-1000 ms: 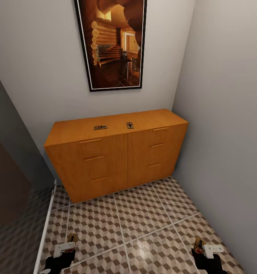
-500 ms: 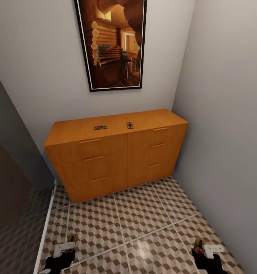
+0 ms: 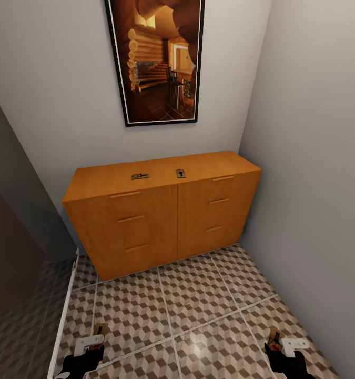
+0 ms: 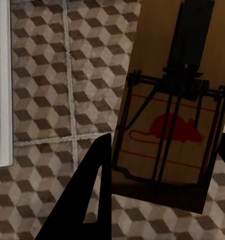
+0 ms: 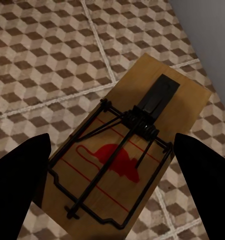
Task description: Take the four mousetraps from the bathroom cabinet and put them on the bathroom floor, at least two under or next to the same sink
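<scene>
The orange-brown cabinet (image 3: 145, 226) stands against the far wall with two mousetraps on its top, one (image 3: 140, 176) left of centre and one (image 3: 181, 172) near the middle. My left gripper (image 3: 95, 337) hangs low over the bathroom floor (image 3: 198, 295), shut on a third mousetrap (image 4: 172, 125), and one black finger (image 4: 87, 200) lies beside the board. My right gripper (image 3: 274, 339) is shut on another mousetrap (image 5: 127, 165), which sits between its two black fingers (image 5: 17, 175). The sink is out of view.
A dark-framed picture (image 3: 156, 58) hangs above the cabinet. A grey wall (image 3: 314, 184) closes the right side. At the left, a white strip (image 3: 64, 316) borders darker tiles and a dark panel (image 3: 9, 252).
The head view has shifted very slightly. Both grippers and the traps on the cabinet have kept their places.
</scene>
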### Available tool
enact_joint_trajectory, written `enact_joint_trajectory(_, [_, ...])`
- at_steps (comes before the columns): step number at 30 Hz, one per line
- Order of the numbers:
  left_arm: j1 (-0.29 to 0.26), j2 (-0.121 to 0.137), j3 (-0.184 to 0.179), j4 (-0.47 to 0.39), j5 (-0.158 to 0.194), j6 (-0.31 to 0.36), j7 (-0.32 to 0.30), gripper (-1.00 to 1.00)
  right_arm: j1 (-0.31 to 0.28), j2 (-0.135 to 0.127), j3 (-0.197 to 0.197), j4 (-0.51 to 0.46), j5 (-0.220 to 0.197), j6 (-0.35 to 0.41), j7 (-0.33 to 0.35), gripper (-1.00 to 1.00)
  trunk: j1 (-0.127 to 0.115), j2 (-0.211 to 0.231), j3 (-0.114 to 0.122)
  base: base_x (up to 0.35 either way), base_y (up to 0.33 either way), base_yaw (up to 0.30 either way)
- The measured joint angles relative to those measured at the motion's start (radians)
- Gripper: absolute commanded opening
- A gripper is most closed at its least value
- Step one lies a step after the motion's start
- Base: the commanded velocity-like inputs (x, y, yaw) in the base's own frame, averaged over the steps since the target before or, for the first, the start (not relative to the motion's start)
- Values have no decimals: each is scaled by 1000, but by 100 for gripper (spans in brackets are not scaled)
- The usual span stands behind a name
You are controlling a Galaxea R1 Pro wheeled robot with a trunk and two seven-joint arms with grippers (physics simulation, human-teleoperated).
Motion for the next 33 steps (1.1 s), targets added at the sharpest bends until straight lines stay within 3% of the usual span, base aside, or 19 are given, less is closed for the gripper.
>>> enact_joint_trajectory(10, [1, -1, 0, 0, 0, 0, 0, -100, 0, 0, 0, 0, 0, -1, -37, -100, 0, 0, -6, -81, -90, 250])
enact_joint_trajectory(33, [0, -2, 0, 0, 0, 0, 1, -100, -1, 1, 0, 1, 0, -1, -40, -100, 0, 0, -25, -182, -165, 240])
